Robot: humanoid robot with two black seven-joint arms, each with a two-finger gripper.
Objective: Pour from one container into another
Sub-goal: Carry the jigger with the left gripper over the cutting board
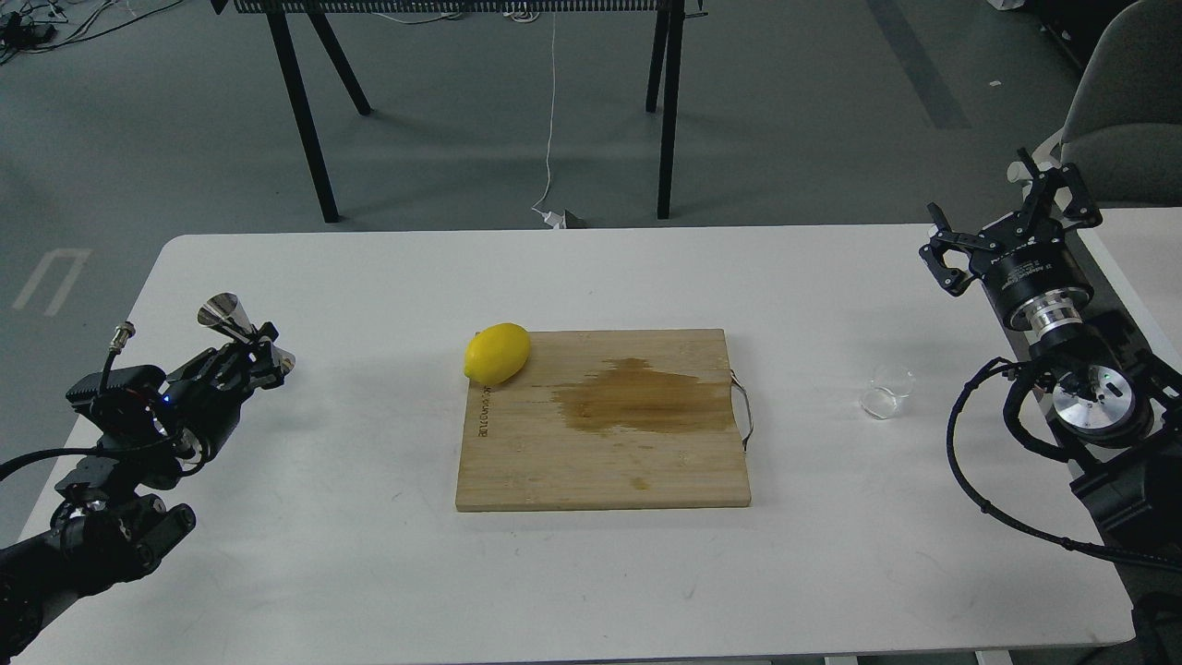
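Note:
A small steel jigger [242, 334] is tilted at the table's left side, held at its narrow waist by my left gripper [259, 356], which is shut on it and has it raised off the table. The small clear glass cup [888, 391] stands on the white table to the right of the board, apart from both arms. My right gripper [1008, 214] hovers open near the table's far right edge, well behind the cup, with nothing between its fingers.
A bamboo cutting board [605, 420] with a wet stain lies in the middle of the white table [369, 573]. A yellow lemon [497, 353] rests on the board's far left corner. A grey chair [1131, 102] stands at the far right.

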